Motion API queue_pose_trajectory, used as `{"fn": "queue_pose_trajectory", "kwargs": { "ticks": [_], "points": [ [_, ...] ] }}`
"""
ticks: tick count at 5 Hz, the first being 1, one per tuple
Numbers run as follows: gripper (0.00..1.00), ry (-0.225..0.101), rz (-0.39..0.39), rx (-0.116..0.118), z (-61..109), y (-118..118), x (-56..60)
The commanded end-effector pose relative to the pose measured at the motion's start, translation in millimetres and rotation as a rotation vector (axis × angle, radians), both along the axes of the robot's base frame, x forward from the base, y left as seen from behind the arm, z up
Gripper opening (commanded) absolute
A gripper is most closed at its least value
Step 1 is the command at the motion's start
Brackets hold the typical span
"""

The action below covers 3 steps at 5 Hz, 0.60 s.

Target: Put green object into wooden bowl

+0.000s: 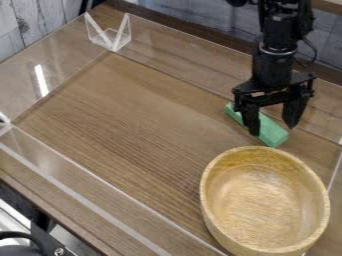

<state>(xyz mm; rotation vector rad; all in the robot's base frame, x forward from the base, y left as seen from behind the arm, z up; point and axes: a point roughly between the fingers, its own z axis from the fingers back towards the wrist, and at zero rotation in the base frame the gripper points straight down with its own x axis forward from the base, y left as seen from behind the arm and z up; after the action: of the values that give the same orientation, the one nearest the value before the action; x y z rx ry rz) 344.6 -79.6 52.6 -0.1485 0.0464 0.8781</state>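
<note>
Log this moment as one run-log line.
phase: pre-grasp | gripper: open, straddling green object | green object: on table | wooden bowl: empty
</note>
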Motion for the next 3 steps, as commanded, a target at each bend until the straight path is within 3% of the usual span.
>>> {"fn": "queue_pose_trajectory", "kwargs": {
  "ticks": [1, 3],
  "points": [
    [1.0, -0.062, 0.118, 0.003, 11.7, 4.3, 12.2],
    [1.0, -0.088, 0.271, 0.03, 8.9, 22.5, 14.3]
  ]
}}
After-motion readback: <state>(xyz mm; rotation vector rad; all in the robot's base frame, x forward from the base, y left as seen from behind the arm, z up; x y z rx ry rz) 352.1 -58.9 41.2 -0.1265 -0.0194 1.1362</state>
